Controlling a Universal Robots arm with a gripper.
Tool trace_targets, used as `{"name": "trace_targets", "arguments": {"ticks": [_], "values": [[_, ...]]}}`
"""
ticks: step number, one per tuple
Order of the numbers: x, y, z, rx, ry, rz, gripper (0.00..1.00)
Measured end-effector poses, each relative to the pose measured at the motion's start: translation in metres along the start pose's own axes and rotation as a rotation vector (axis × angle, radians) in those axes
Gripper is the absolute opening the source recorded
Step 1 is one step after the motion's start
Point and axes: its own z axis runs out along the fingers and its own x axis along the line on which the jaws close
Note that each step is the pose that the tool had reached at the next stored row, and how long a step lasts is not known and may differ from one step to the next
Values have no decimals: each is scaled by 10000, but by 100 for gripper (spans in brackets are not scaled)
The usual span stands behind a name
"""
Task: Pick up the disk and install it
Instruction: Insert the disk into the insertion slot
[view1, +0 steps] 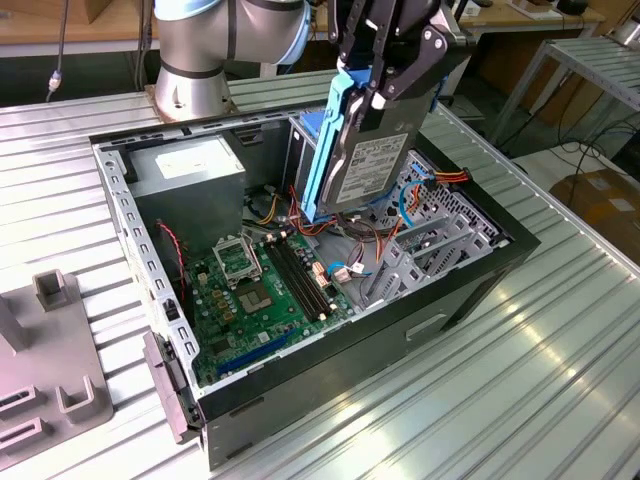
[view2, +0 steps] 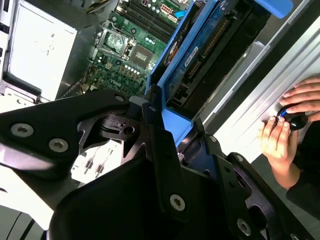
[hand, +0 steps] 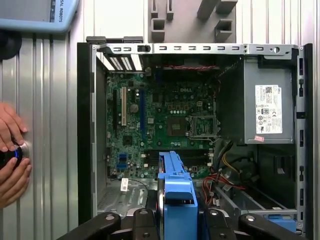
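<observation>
Black two-fingered gripper (view1: 392, 78) is clamped on the upper end of the disk (view1: 368, 165), a flat grey metal hard drive framed by a bright blue plastic carrier rail. The disk hangs nearly upright, slightly tilted, over the open black computer case (view1: 400, 335), which lies on its side. The disk's lower end sits above the coloured cables (view1: 350, 240), between the green motherboard (view1: 255, 290) and the perforated metal drive cage (view1: 430, 240). Whether it touches anything there cannot be told. In both wrist views the blue rail (hand: 177, 195) (view2: 172, 117) runs out from between the gripper's dark linkages, with the motherboard beyond it. A grey boxy power supply (view1: 190, 170) fills the case's far corner, near the silver base of the robot arm (view1: 195, 60). The case rests on a ribbed silver metal table (view1: 520, 380), and a grey moulded fixture (view1: 50, 375) lies at the exterior view's left. Beside the case, a person's hands (hand: 10, 150) rest on a small dark round device (view2: 295, 119).
</observation>
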Motion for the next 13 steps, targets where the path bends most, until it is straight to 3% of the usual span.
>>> {"name": "trace_targets", "arguments": {"ticks": [8,11,13], "values": [[176,-50,4,1,0,0,37],[188,-128,7,1,1,0,37],[192,-222,10,1,1,0,37]]}}
